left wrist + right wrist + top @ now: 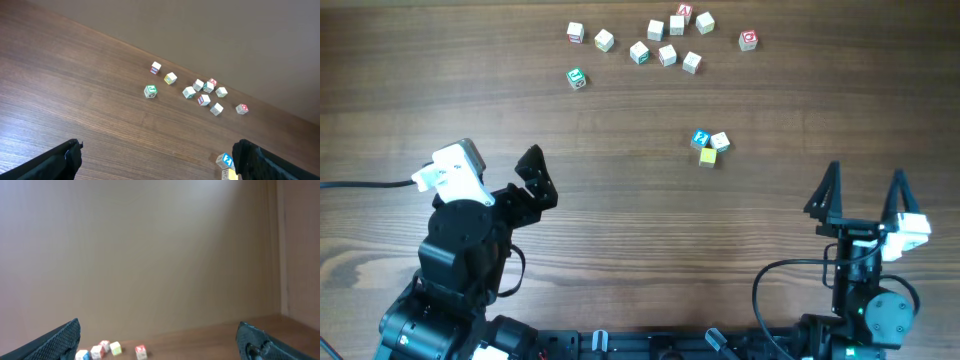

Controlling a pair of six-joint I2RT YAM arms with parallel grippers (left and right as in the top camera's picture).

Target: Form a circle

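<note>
- Both jaws released, nothing between them: left gripper and right gripper spread wide and empty.
- Left gripper sits near-left over the table, angled toward the far right. Its wrist view shows both fingertips at the bottom corners with bare wood between them.
- Right gripper sits near-right, pointing straight at the far edge. Its fingers are clear of every cube.
- Cubes lie scattered with no ring shape; most are in a loose bunch at the far edge, centre to right.
- In that bunch, the red cube sits alone at the right end. Two cubes trail off to the left.
- Green cube sits apart, just nearer than the left end of the bunch.
- Separate trio mid-table, right of centre, packed tight: blue cube on the left, cream cube on the right, yellow cube on the near side against both.
- Trio is nearer the right gripper than the left, and well apart from both.
- In the left wrist view the blue cube shows just inside the right fingertip, and the far bunch sits up-centre.
- Right wrist view catches a few cubes low-left; too small to tell which.
- Cable runs off the left edge from the left arm.
</note>
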